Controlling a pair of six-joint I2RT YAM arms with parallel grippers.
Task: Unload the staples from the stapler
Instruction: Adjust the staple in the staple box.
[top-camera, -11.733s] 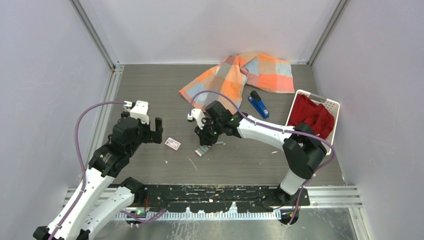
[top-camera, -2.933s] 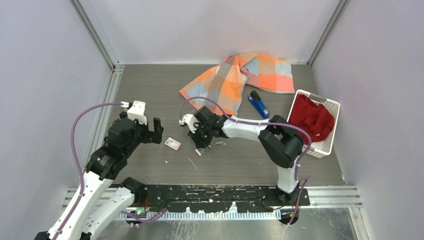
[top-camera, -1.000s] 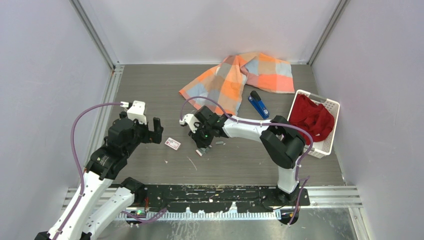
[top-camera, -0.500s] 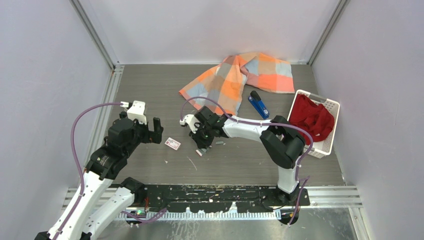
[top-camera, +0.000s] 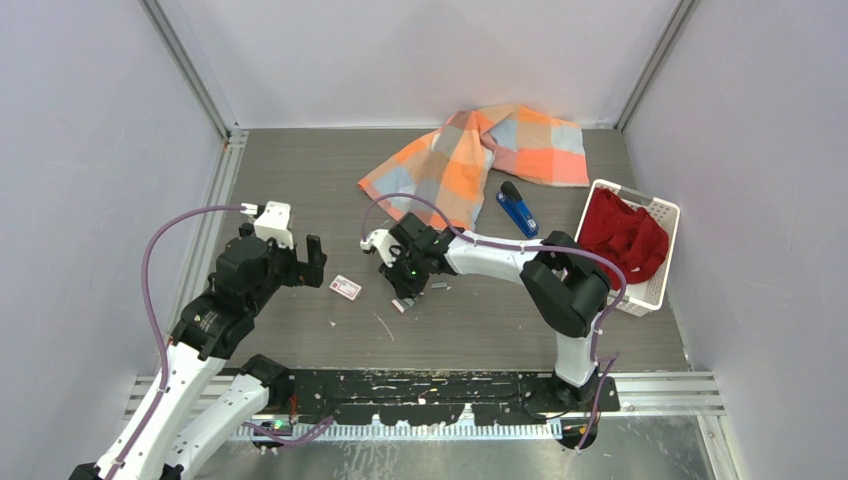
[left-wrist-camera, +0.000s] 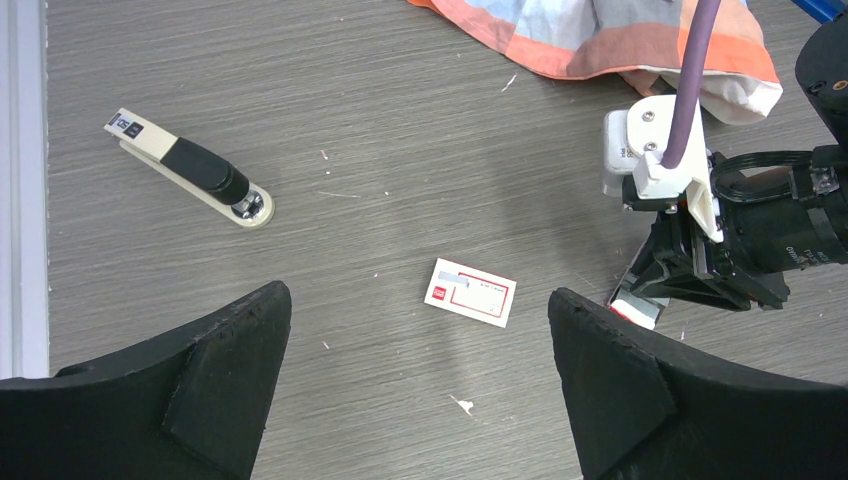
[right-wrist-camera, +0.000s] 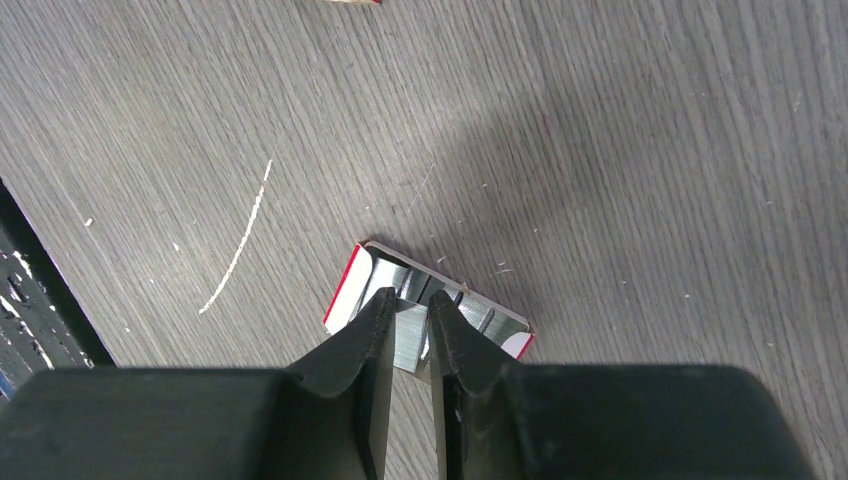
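Half-hidden staples (right-wrist-camera: 411, 342) (one strip) in right tool (right-wrist-camera: 412, 304)

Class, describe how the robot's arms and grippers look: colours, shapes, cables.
The left arm and right arm have white links, black joints and a looping purple cable each. The left gripper and right gripper have black tapered fingers.

We are holding our right gripper (top-camera: 404, 291) low over a small red-edged box (top-camera: 399, 304), the staples (top-camera: 438, 286) held between the fingertips. The stapler (top-camera: 518, 209) is resting well apart (beside the checked cloth (top-camera: 478, 150)), and our left gripper (top-camera: 316, 263) is hovering near a packet (top-camera: 346, 287).
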